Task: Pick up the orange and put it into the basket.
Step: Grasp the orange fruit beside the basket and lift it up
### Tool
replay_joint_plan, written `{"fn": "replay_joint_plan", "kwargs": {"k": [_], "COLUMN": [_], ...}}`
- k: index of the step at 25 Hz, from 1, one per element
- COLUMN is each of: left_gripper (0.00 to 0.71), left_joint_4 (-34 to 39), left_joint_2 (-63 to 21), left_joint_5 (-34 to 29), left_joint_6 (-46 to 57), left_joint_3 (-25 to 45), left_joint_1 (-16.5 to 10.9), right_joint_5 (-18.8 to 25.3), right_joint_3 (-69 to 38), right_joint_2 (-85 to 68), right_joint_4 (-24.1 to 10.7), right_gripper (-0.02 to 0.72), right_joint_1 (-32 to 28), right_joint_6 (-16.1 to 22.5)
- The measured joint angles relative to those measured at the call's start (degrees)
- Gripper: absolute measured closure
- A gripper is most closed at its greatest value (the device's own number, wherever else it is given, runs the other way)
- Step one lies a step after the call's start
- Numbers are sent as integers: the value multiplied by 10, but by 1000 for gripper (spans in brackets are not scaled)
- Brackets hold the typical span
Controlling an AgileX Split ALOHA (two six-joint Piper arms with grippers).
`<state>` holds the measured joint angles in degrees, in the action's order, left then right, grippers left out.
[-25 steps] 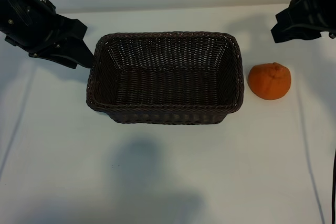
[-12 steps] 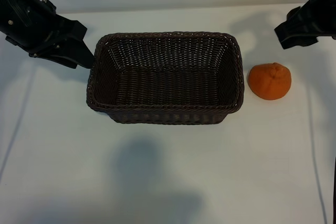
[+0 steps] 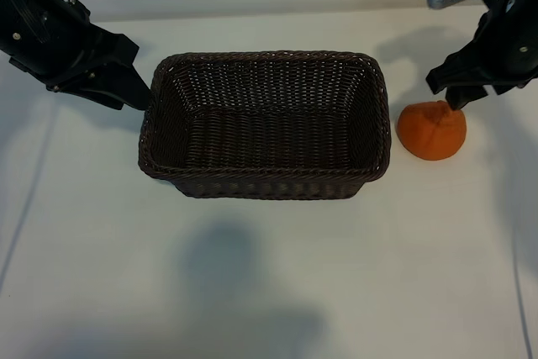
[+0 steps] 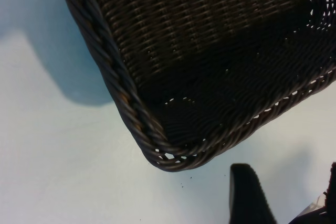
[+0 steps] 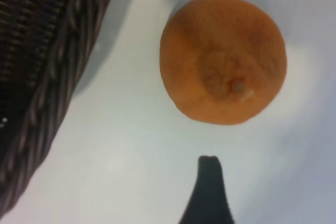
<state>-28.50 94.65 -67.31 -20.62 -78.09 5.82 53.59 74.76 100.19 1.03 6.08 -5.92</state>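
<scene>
- The orange [image 3: 431, 130] sits on the white table [image 3: 269, 275], just beside the basket's right-hand short wall, not touching it, stem knob facing up.
- It lies on my right arm's side, so this pick is mine on the right; the left arm is well apart, across the basket [image 3: 265, 182].
- My right gripper [image 3: 451, 90] hangs above the orange's far edge, pointing steeply down, its tips close over the fruit's top in the exterior view.
- From my right wrist, the orange fills the middle of the picture, slightly off to one side of the one dark fingertip [image 5: 210, 182] I can see; the second finger is out of that picture.
- Whether those fingers are spread wide enough to take the fruit, I cannot tell from here.
- The orange is nearly round, a touch flattened, so there's no real long axis; I judge any straddle across its middle will do.
- I'd say the next move calls for centring over the knob, then dropping so the fingers pass on either side.
- Watch out: a round fruit could roll toward the basket wall if one finger nudges it first.
- My left gripper [image 3: 139, 90] is parked at the basket's left far corner, fingers spread, holding nothing.
</scene>
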Motion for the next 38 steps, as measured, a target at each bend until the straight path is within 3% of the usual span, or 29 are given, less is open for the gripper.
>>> {"fn": "replay_joint_plan", "kwargs": {"k": [10, 18, 26, 33, 36, 38], "left_gripper": [301, 303, 325, 326, 327, 327], "left_joint_4": [0, 0, 0, 0, 0, 0], "left_joint_2": [0, 0, 0, 0, 0, 0], "left_joint_5": [0, 0, 0, 0, 0, 0], "left_joint_6": [0, 0, 0, 0, 0, 0], "left_joint_3": [0, 0, 0, 0, 0, 0], "left_joint_1": [0, 0, 0, 0, 0, 0], "right_joint_5": [-54, -96, -113, -119, -115, -105], "right_joint_3": [0, 0, 0, 0, 0, 0], "right_joint_2": [56, 92, 127, 139, 139, 139], "right_joint_4": [38, 43, -4, -16, -18, -19], "right_gripper": [145, 145, 145, 156, 284, 503], "right_joint_1": [0, 0, 0, 0, 0, 0], "right_joint_6": [7, 7, 23, 31, 31, 31]}}
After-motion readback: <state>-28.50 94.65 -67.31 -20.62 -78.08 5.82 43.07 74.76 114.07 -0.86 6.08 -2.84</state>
